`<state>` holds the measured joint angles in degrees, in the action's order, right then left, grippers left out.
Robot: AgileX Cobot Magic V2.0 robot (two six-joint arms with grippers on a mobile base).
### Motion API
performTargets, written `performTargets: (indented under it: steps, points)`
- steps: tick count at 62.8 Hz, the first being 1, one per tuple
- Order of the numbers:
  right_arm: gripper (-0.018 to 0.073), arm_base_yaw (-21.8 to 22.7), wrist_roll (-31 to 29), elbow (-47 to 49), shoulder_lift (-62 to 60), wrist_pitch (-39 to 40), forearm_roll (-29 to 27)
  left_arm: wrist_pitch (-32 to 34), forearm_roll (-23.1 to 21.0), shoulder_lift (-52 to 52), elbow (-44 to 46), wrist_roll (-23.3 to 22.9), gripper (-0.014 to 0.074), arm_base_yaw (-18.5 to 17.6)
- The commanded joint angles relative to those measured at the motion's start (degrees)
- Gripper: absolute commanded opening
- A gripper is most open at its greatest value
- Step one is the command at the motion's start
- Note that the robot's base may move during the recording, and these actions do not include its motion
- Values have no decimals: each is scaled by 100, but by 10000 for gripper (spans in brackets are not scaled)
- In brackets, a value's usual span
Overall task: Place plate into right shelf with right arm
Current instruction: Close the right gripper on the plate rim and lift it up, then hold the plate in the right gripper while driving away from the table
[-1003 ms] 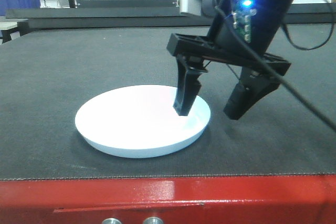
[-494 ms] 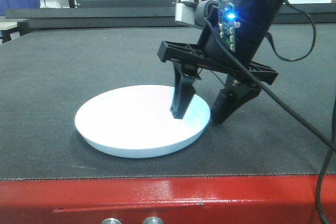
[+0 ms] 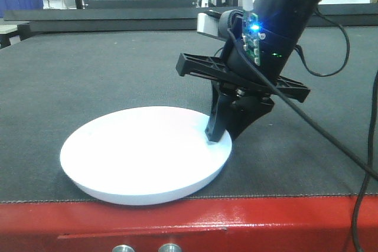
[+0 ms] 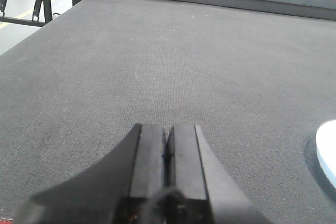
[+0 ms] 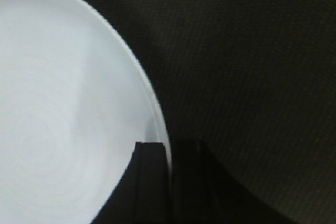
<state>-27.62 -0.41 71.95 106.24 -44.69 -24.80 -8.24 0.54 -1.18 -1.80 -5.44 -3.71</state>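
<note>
Front view: plate [image 3: 142, 154] lies on the dark worktop [image 3: 88, 75], its near rim close to the red front edge [image 3: 177, 222]. The right arm's claw [image 3: 220, 137] comes down steeply onto the plate's far-right rim, both fingers drawn together there. The green board [image 3: 253, 33] shows a blue light, and a cable [image 3: 331, 140] hangs loose off the arm. Whether the gripped rim has left the mat cannot be told. Left wrist view: left claw [image 4: 168, 150] has its fingers pressed together with nothing between them, held well above bare worktop [image 4: 157, 51]. A sliver of the plate [image 4: 326, 153] shows at the right border, well apart. Right wrist view: right claw [image 5: 169, 182] is narrowed onto the plate [image 5: 63, 103], one finger over the white inside, the other over the dark mat [image 5: 252, 51], with the thin rim between. The right shelf cannot be identified in any view. Step judged: rim pinch made, lift and carry to come. Risks: the grip sits on one edge only of a glossy plate, so the far side may droop and pivot or slip out on lifting. The plate could scrape towards the red edge and go over. The loose cable may snag during the swing to the shelf.
</note>
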Motion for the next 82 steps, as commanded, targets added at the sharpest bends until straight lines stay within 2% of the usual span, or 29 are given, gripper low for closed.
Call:
performTargets:
  steps: [1,14,23,34,42,51,69,82]
  points:
    - [60,96,-49,126,-353,-34,-65,486,-13,-6,-57,-34,-47,-41]
    - [60,326,-49,126,-1102,-7,202,486,-13,-6,-57,-34,-47,-41]
    - [60,333,-49,117,-2170,20,763,486,-13,-6,-57,-34,-47,-41]
    - [60,333,-49,95,-3330,82,997,486,-13,-6,-57,-34,-47,-41]
    - [60,333,-49,-77,-4310,413,1172,486,-13,-6,-57,-34,-47,-41]
    - [60,333,-49,-667,-5513,1074,1260,486,-13,-6,-57,-34,-47,-41]
    - [60,333,-49,-2575,-7979,2585,1284,486,-13,-6,-57,-34,-47,-41]
    - [60,333,-49,-3734,-9192,3016,1284,486,-13,-6,-57,-34,-47,-41]
